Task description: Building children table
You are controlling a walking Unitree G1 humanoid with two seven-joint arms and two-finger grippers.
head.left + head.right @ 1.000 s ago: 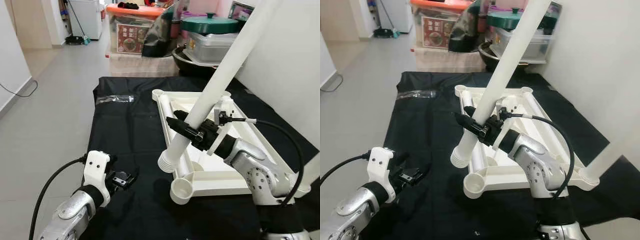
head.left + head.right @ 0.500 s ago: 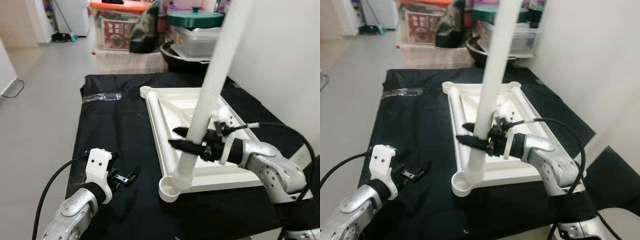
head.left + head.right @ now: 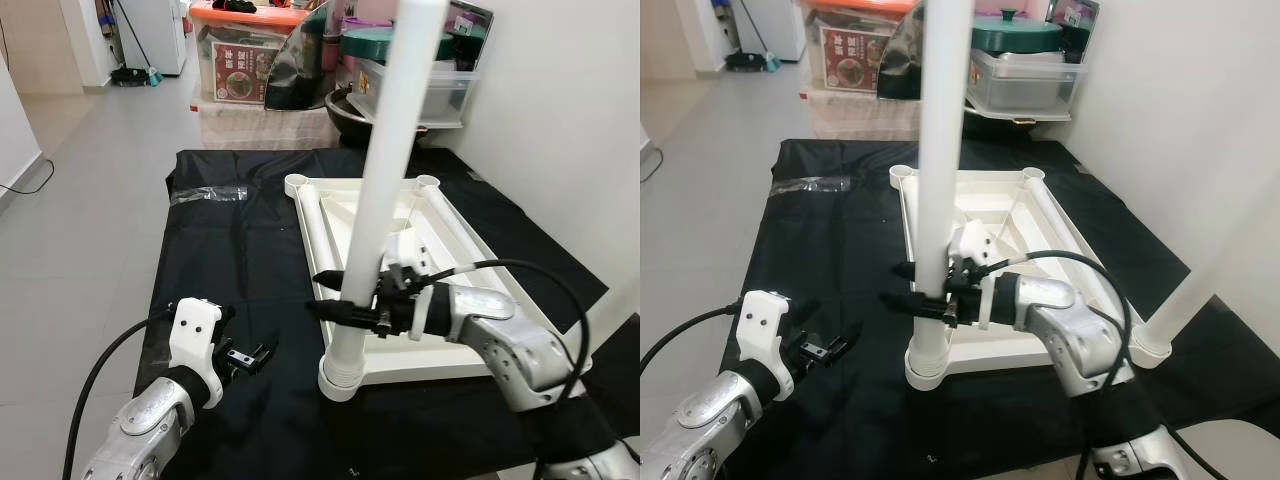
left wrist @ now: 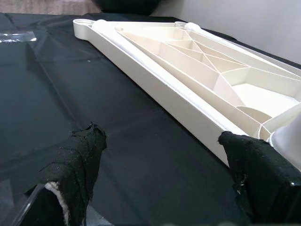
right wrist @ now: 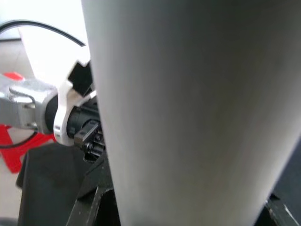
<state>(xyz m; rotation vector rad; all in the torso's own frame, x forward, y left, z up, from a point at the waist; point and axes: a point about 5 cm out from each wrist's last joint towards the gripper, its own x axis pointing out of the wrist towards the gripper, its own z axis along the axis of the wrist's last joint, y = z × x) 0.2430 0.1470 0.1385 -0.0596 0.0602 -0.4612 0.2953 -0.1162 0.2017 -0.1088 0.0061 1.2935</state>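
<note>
White table top [image 3: 440, 250] is laid upside down on the black cloth [image 3: 240, 250], ribbed underside up. White table leg [image 3: 385, 180] is stood near upright at the table top's near-left corner, its flared lower end seated on the corner socket [image 3: 342, 378]. Right gripper [image 3: 335, 295] is clamped on the leg just above that corner: jaws closed around the tube, one finger each side. A second leg [image 3: 1200, 285] is seen rising from the table top's near-right corner. Left gripper [image 3: 250, 355] is held low over the cloth, left of the table top's near-left corner and apart from it; jaws spread wide, nothing between them. A clear plastic bag [image 3: 205, 195] is lying on the cloth left of the table top's far corner.
</note>
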